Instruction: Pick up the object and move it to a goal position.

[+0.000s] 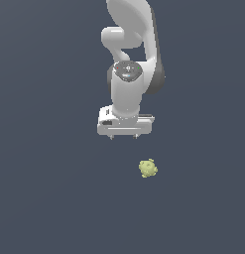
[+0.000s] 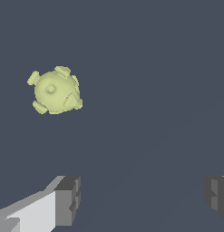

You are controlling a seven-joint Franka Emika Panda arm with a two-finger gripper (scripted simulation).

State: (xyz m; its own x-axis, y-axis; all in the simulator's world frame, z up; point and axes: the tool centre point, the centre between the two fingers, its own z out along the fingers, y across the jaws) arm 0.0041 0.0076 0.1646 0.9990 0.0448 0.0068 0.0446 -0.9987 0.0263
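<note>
Claw (image 1: pixel 124 137) wide, empty. Wrist view shows blob's (image 2: pixel 55 91) knobs clearly; exterior only a speck (image 1: pixel 148 168) on the plain grey table (image 1: pixel 49 198).

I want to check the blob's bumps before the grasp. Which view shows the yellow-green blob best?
The wrist view: the yellow-green blob fills more of the picture, and its separate knobs are clear. In the exterior view it is a tiny lump below the open gripper, bumps barely visible.

No readable text, labels, brands or numbers from my end. Only small coloured marks on arm's dark round cap (image 1: pixel 128 70) in exterior view, too small for me to read. Wrist view: nothing written.
</note>
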